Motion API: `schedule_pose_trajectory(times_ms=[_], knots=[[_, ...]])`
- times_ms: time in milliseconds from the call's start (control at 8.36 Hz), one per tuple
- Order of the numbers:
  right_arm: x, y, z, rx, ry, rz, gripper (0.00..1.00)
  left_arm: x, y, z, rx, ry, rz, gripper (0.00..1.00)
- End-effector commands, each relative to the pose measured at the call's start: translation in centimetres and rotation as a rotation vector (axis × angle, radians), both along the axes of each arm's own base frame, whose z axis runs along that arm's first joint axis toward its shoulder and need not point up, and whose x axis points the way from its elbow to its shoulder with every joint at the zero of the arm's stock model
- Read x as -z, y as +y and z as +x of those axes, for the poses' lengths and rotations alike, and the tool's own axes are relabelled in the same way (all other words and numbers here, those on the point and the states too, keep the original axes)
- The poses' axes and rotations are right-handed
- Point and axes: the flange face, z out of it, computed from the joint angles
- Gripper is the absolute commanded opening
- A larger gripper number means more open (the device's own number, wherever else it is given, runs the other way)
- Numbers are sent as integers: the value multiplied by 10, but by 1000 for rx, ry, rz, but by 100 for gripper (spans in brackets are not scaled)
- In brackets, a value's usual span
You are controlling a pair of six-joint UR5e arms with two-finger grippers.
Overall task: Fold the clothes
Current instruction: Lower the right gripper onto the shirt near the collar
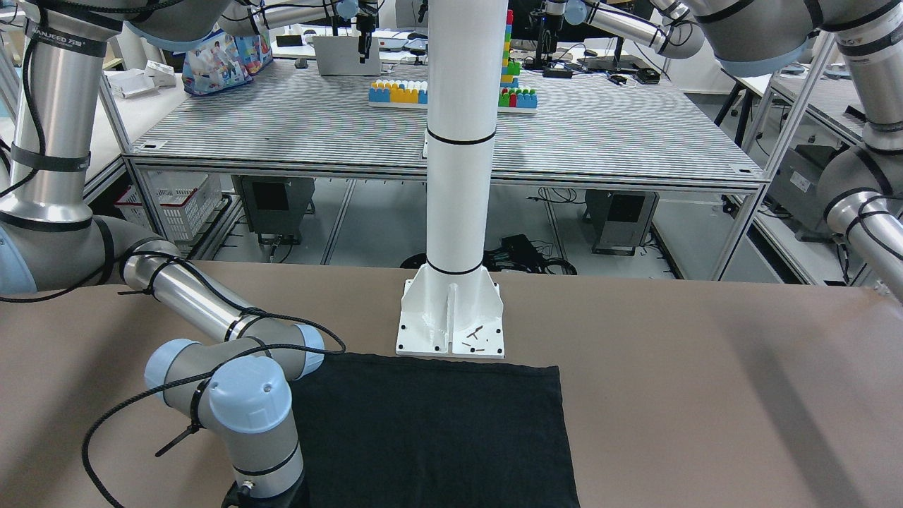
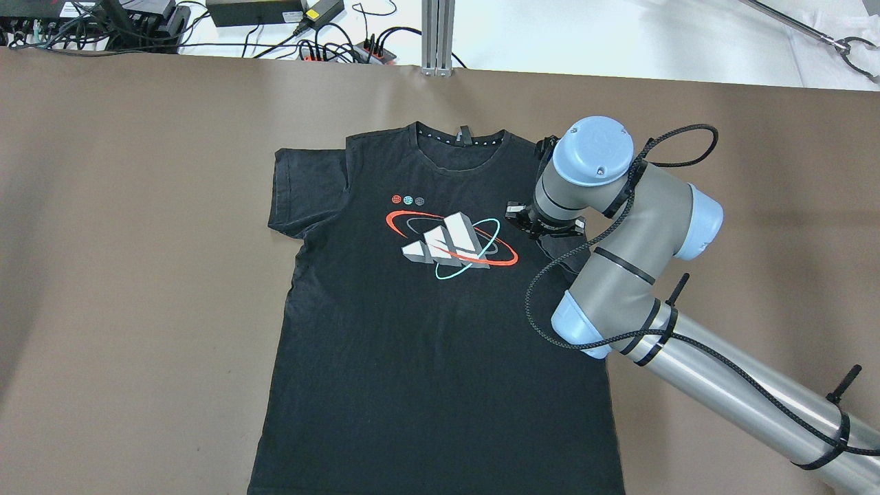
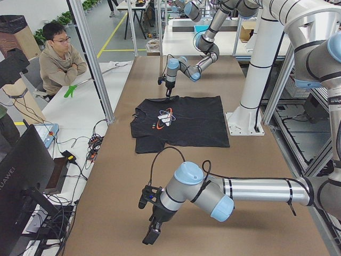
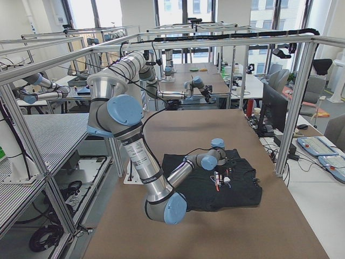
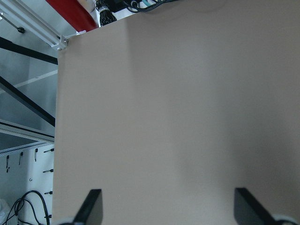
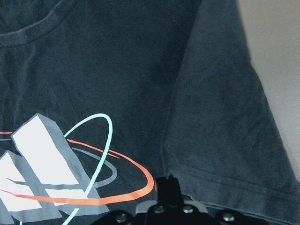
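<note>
Overhead exterior: black T-shirt (image 2: 426, 344) is laid flat on table (image 2: 137, 275); right hand (image 2: 546, 228) is held at sleeve (image 6: 225, 117), closed. Left hand (image 5: 171, 208) is spread wide, empty.

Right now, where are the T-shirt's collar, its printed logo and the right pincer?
collar (image 2: 465, 135), overhead view, the neck label at its back.
logo (image 2: 440, 242), overhead view, its white centre bars.
right pincer (image 6: 168, 185), right wrist view, its dark closed fingertips.
</note>
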Motion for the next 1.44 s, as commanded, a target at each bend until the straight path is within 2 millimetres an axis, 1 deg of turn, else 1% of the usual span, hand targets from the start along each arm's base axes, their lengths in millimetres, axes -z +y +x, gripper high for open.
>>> schedule_pose_trajectory(times_ms=[0,120,359,478,598,718,837,957,1076,1196,1315], knots=[[-4,-4,-4,-2,13,-9,0,0,0,0,1,0,-1,100],[-12,-11,-4,-17,35,-13,0,0,0,0,1,0,-1,100],[-1,-23,-15,-34,43,-8,0,1,0,0,2,4,0,100],[-1,-23,-17,-40,41,-15,11,1,0,1,-3,8,0,100],[3,-21,-19,-37,36,-11,95,2,0,2,-8,15,0,100],[14,-21,-19,-38,23,-1,95,10,-5,9,-26,51,6,100],[16,-20,-19,-37,20,3,95,33,-21,42,-67,165,-3,100],[19,-20,-19,-37,17,6,95,64,-38,96,-139,279,-14,99],[25,-17,-16,-40,5,12,95,106,-56,156,-221,356,-10,99],[27,-15,-16,-38,2,15,95,157,-74,230,-275,421,-15,98],[27,-15,-15,-38,1,16,95,192,-83,293,-314,460,-30,94]])
